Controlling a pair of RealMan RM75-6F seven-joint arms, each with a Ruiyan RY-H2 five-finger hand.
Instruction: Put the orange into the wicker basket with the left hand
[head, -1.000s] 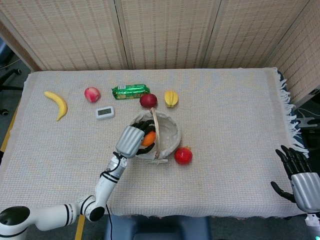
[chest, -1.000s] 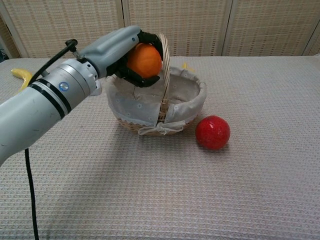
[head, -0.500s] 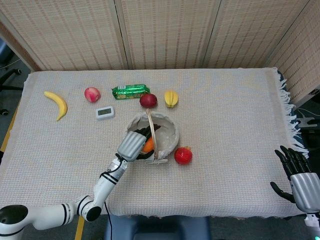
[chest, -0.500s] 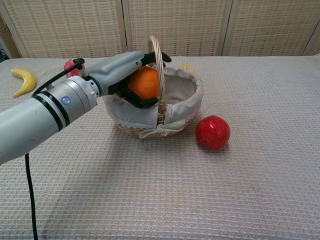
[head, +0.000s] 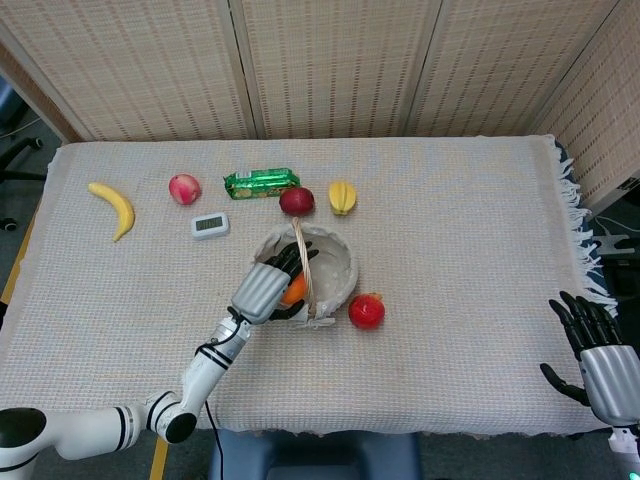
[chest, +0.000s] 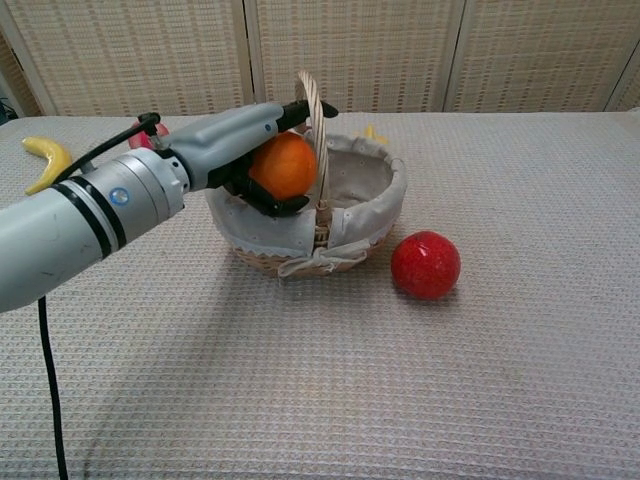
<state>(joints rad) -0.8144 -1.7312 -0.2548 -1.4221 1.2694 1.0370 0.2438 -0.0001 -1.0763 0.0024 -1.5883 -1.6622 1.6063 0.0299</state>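
Observation:
My left hand (chest: 235, 150) (head: 265, 285) holds the orange (chest: 283, 166) (head: 294, 291) just over the left half of the wicker basket (chest: 375, 215) (head: 338, 268), beside its upright handle (chest: 315, 130). Dark fingers (chest: 300, 110) reach along the far side of the fruit. The basket has a white cloth lining and stands at the table's middle. My right hand (head: 597, 355) hangs off the table's right front corner, fingers spread and holding nothing; only the head view shows it.
A red pomegranate (chest: 425, 264) (head: 367, 311) lies right of the basket. Behind it are a red apple (head: 296, 201), a yellow fruit (head: 342, 196), a green packet (head: 260, 182), a peach (head: 184, 188), a small timer (head: 210, 225) and a banana (head: 113, 208).
My left hand has brought the orange down from above the rim to the basket's left half. The basket's handle tilted a little, and the basket shifted slightly.

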